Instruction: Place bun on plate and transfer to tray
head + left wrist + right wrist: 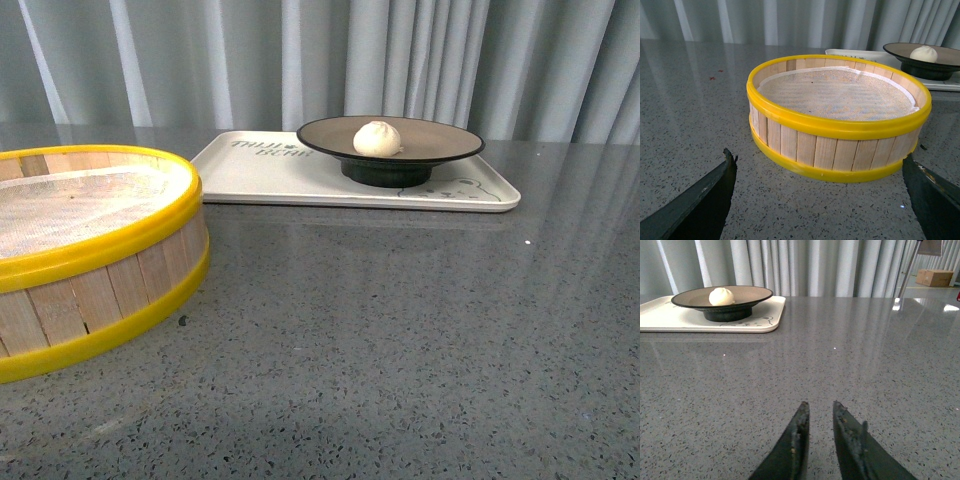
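Observation:
The white bun (377, 138) sits in the middle of the black-rimmed plate (440, 139). The plate stands on the right half of the cream tray (260, 172), at the back of the table. The left wrist view shows bun (923, 53), plate (945, 55) and tray (942, 84) far off, beyond the steamer basket. My left gripper (820, 160) is open and empty, low over the table in front of that basket. My right gripper (820, 407) is slightly open with nothing in it, well short of the bun (721, 296), plate (747, 294) and tray (670, 317). Neither arm shows in the front view.
A yellow-rimmed wooden steamer basket (90, 250) with a cloth liner stands at the front left, and also fills the left wrist view as basket (837, 120). Grey speckled tabletop (420, 330) spreads in front of the tray. Pleated curtains close the back.

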### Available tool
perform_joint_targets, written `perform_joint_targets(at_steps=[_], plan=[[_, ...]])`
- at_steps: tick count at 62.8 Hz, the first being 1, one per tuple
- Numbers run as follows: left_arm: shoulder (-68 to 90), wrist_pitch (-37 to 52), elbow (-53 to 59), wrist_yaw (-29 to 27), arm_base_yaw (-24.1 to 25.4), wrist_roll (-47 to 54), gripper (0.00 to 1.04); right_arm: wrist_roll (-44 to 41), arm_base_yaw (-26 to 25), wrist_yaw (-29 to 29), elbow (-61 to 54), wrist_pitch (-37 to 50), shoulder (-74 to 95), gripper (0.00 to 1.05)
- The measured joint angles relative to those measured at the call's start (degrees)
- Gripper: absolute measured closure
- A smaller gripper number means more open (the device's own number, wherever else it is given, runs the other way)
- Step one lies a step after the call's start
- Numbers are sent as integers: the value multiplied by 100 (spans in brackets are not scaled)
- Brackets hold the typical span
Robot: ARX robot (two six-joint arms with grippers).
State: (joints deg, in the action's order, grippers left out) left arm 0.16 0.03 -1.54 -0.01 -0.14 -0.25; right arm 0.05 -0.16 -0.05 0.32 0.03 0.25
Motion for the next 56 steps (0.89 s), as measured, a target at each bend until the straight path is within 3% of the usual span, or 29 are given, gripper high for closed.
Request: perform_joint_targets(at_steps=[27,56], plan=[[0,0,0,-2,0,0,7,2,0,0,0,0,0,7],[0,0,0,-2,0,0,7,4,0,0,0,0,0,8]])
